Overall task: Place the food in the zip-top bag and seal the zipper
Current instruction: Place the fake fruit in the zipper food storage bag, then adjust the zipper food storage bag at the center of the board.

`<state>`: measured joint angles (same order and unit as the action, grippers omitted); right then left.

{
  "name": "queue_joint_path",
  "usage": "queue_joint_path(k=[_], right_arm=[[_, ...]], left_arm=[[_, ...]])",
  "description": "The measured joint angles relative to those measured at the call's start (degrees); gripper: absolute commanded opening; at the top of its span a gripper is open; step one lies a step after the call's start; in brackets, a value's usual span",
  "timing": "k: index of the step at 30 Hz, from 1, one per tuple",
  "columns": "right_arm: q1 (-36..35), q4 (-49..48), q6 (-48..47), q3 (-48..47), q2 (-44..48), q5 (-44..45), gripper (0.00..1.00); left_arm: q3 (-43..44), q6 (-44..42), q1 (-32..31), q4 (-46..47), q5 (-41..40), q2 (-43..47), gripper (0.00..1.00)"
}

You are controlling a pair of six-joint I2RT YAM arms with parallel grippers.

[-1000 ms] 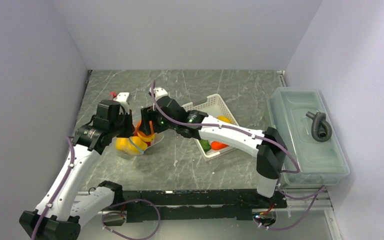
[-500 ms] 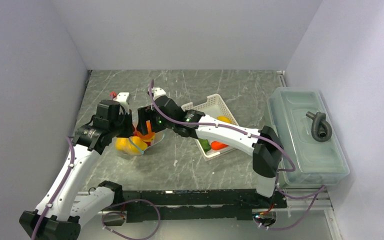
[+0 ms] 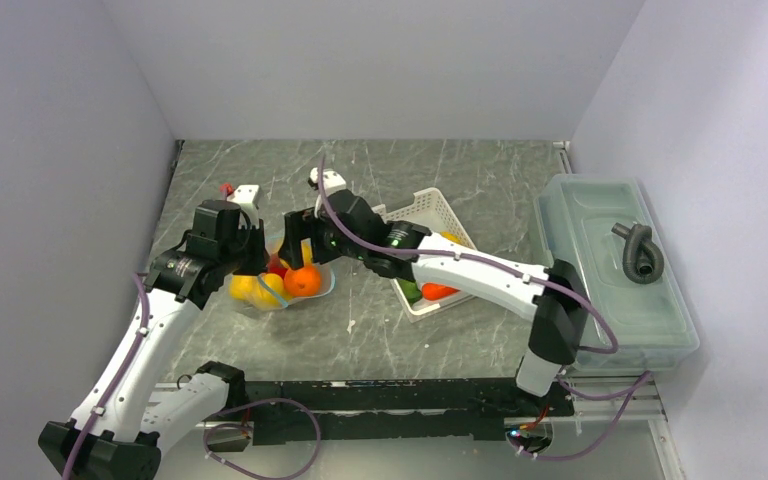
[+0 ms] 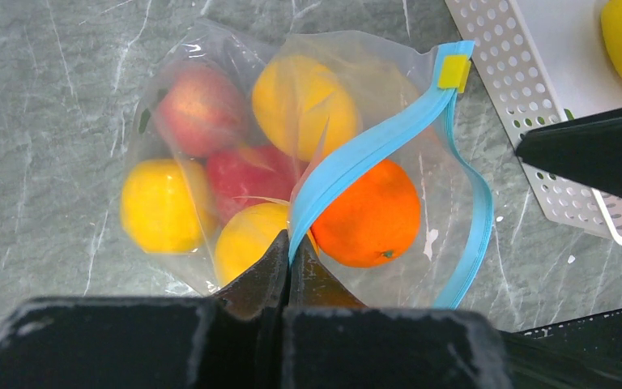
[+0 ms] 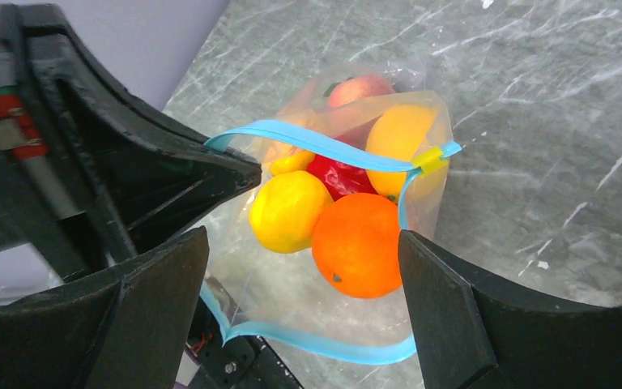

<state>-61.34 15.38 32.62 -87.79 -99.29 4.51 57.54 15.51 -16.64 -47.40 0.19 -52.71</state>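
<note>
Top view: I log one clear crinkly zip-top bag on grey marbled surface, white perforated basket right of it.
Left wrist: left jaws clenched on bag's teal-blue zipper strip; glossy orange inside its mouth.
Right wrist: right jaws released, flanking bag.

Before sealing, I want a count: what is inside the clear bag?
Through the clear bag: an orange at the mouth, three yellow pieces, a red piece and a peach-coloured fruit. Anything beneath them, or behind the left gripper, is hidden.
</note>
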Motion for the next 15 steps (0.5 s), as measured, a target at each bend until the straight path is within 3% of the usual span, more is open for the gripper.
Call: queue_joint_path(k=[15], right_arm=[[0.0, 1.3, 4.7, 10.8, 8.0, 5.7, 0.79]], left_arm=[[0.0, 0.0, 0.0, 0.0, 0.0, 0.0, 0.0]])
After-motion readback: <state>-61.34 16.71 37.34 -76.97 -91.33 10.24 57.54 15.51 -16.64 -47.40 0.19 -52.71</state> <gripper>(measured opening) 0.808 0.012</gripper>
